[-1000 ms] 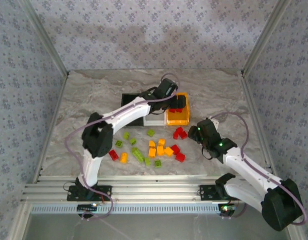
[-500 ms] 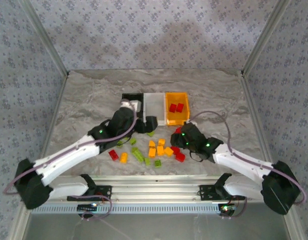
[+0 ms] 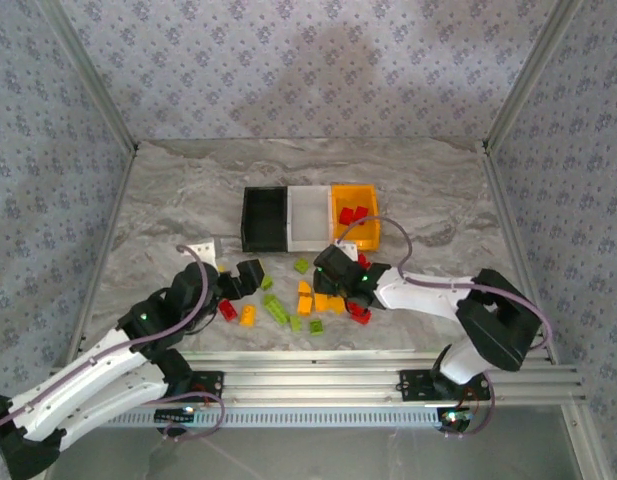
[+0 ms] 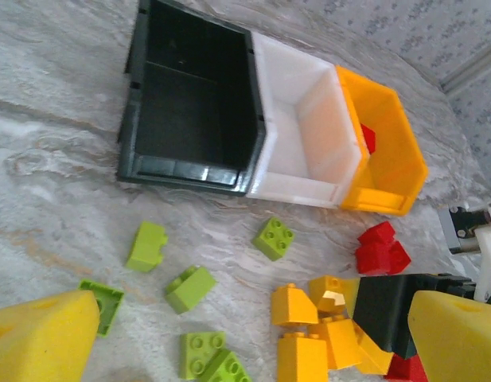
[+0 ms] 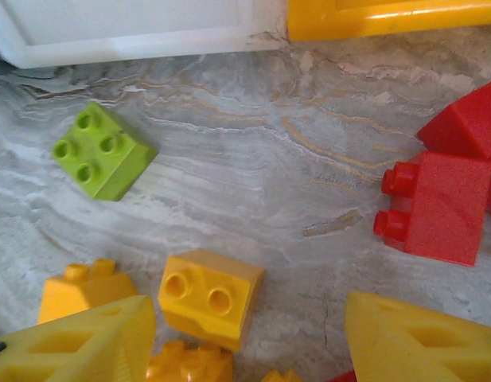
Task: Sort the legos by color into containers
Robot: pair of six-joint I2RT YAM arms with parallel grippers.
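Marble-patterned bench (image 3: 438,200), three bins at rear. Left gripper (image 3: 250,274): withdrawn from orange-yellow bin (image 3: 369,238) to the loose legos (image 3: 306,300), jaws wide, empty. Two red bricks (image 3: 350,213) lie in that bin. Right gripper (image 3: 335,272): moved in over orange brick (image 5: 209,298), jaws half-spread, nothing held. Most sorting remains.

Left arm (image 3: 98,355) is folded, elbow out to the left, forearm angling up toward centre. Left gripper (image 3: 250,275) faces right, jaws spread wide, nothing between its yellow fingers (image 4: 38,338). Right arm (image 3: 438,295) is folded, elbow (image 3: 500,322) out to the right, forearm reaching left. Right gripper (image 3: 336,272) is pitched down, jaws parted, empty.
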